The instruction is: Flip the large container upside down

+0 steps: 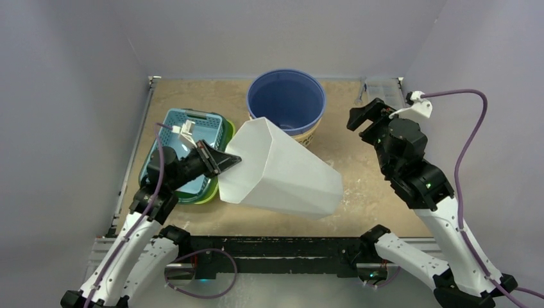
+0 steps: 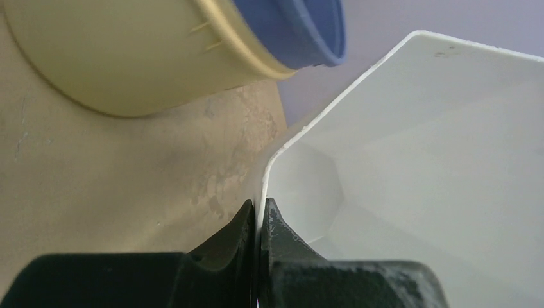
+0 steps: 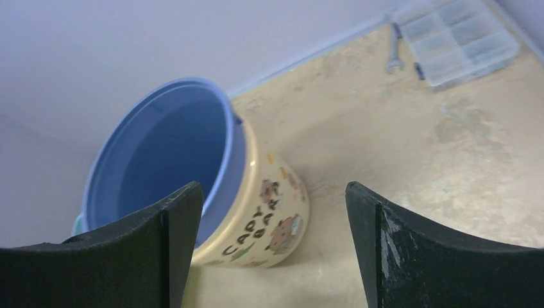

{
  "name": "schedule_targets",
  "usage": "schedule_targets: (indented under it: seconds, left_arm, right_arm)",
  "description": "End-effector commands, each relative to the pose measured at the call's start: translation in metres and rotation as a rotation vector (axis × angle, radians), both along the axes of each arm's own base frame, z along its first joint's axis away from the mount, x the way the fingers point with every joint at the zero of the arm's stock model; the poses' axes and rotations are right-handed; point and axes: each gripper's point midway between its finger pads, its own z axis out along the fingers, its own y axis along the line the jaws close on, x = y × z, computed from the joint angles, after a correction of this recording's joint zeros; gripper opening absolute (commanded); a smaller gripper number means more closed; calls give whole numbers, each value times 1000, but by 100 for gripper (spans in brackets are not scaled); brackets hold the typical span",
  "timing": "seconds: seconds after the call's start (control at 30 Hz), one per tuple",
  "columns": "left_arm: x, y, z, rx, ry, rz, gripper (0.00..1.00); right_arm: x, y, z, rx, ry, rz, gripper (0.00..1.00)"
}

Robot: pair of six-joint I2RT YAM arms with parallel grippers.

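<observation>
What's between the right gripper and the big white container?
Between the right gripper and the white container, the top view shows only bare table; the blue bucket stands just behind that stretch.

both arms [image 1: 442,224] are black and white with purple cables [image 1: 449,94].

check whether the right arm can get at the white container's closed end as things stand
Probably yes: the right arm hangs with jaws open beside the white container, only bare table between them. The blue bucket stands behind, off that path, and the left arm grips the far rim.
</observation>
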Motion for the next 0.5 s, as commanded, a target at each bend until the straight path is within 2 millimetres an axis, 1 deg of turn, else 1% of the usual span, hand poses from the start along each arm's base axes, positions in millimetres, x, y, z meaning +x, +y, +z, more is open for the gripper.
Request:
schedule_targets:
  seconds: [0.0,0.03,0.13,0.27,0.33,0.4,0.47]
  left_arm:
    - [4,-2,-16,-168,14,31,0]
    - [4,-2,-28,-195,32,40,0]
    - [5,2,-62,-228,93,75,0]
    - [6,5,-90,-245,154,121,0]
    - [7,6,-104,-225,185,136,0]
    - [6,3,-122,-205,236,140,0]
    - [1,-1,-147,-157,310,142,0]
  right_arm:
    - [-5,42,37,52,-98,248,84]
    - [-8,52,40,61,-107,306,84]
    - [-19,82,59,91,-195,490,84]
    - [-39,120,70,65,-267,756,85]
    - [-47,138,68,30,-282,882,87]
    - [-55,151,65,-26,-296,993,90]
    - [-66,163,54,-74,-289,1119,93]
